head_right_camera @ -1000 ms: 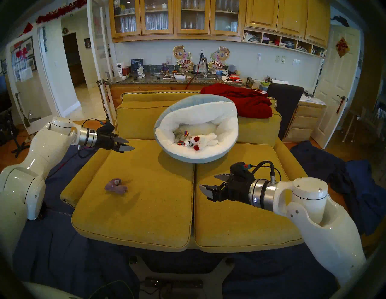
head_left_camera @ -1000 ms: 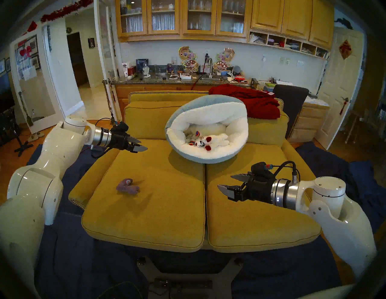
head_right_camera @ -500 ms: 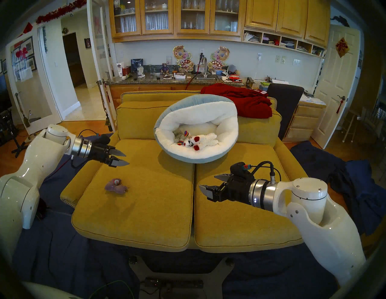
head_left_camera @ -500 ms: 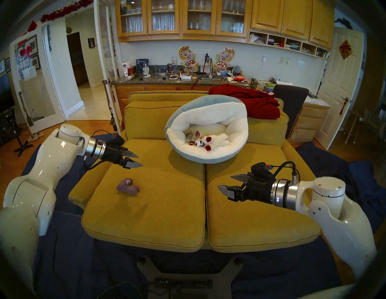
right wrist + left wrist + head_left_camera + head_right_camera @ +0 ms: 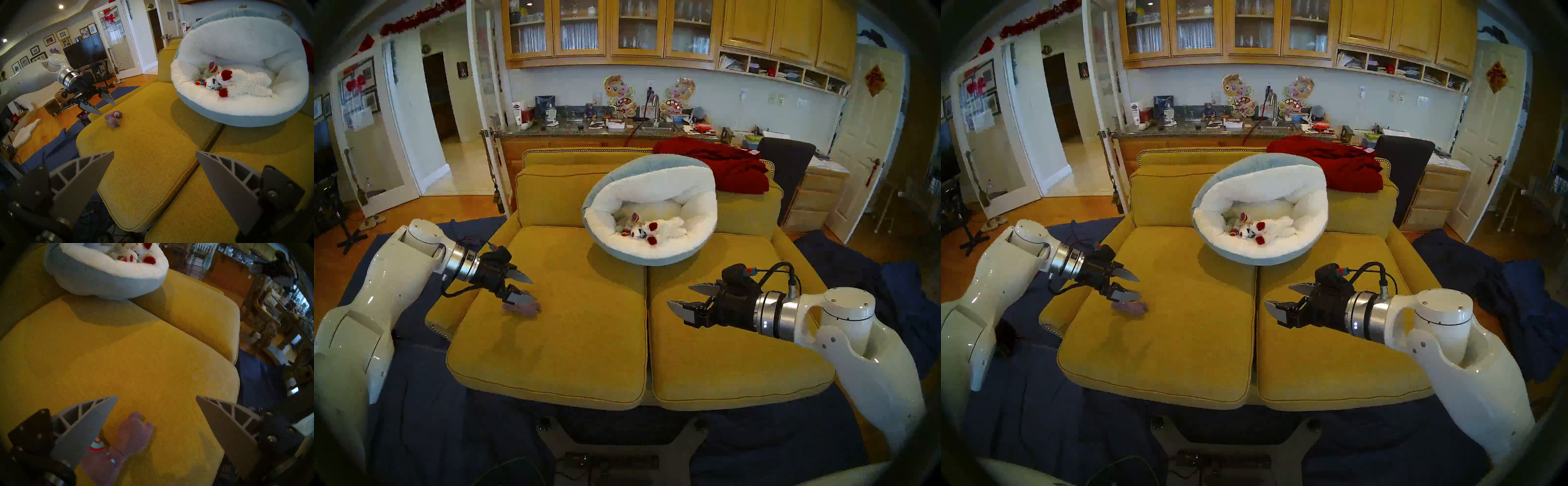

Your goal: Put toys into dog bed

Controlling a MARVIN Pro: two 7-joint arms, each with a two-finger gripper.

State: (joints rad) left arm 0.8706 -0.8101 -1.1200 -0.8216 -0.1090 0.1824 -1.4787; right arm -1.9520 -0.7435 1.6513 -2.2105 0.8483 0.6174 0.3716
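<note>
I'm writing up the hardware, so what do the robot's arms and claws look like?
Both arms are glossy white shells ending in a silver metal wrist ring. Each claw, left claw and right claw, has a black body, two grey pointed fingers with triangular cut-outs, and black cables looping from the wrist.

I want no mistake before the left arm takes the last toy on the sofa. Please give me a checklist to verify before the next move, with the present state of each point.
1. left gripper jaws open: ok.
2. purple-grey plush toy lies free on the left seat cushion, nothing on it: ok.
3. Toy centred between the jaws: not ok; in the left wrist view it sits toward one finger.
4. Jaws down at toy level: cannot tell; the right wrist view shows them a little above it.
5. dog bed has room beside the white lamb: ok.
6. right gripper open and clear of the path: ok.
</note>
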